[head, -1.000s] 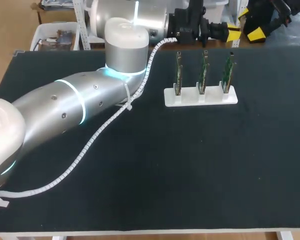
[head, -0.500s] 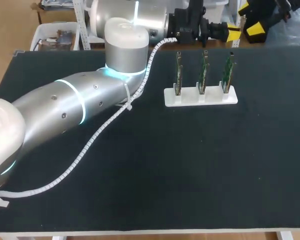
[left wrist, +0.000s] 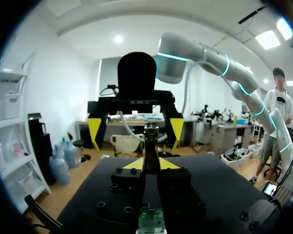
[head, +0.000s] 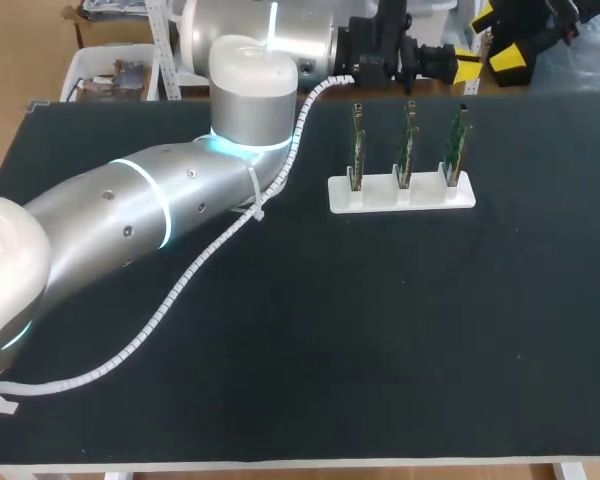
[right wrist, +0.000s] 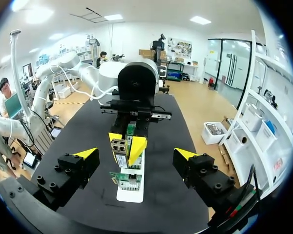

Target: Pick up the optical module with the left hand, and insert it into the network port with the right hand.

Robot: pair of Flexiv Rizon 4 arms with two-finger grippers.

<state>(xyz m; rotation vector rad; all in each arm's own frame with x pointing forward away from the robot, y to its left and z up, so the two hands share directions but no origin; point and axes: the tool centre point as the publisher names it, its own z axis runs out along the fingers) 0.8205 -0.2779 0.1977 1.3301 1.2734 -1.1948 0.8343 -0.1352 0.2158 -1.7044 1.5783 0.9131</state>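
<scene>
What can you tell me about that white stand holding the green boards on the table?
The white stand is a long, low block, plastic by its look, lying flat on the black table near its far edge. Three slots along it each hold a green circuit board upright, evenly spaced. Nothing else touches it.
</scene>
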